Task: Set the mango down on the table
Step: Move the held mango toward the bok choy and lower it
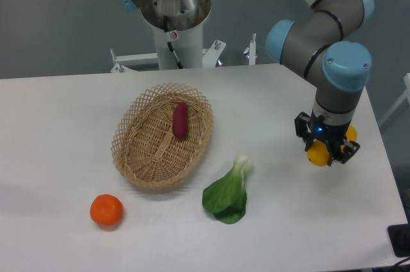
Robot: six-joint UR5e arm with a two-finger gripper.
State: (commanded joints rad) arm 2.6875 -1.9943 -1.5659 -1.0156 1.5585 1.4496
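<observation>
The mango (316,155) is clamped in the tool (325,153), some way above the right side of the white bench (288,221), well clear of the bok choy (229,192) and the wicker basket (163,136). I'd ease it straight down until the fruit actually rests, then open slowly so it doesn't roll off toward the right edge.

The gripper (325,152) hangs well above the right side of the white table (57,131), its black fingers (335,155) closed around the yellow mango (316,155). A woven basket (144,157) sits near the middle with a dark red vegetable (180,120) inside. A leafy green (228,192) lies just beside the basket. An orange fruit (106,210) rests near the front edge.
</observation>
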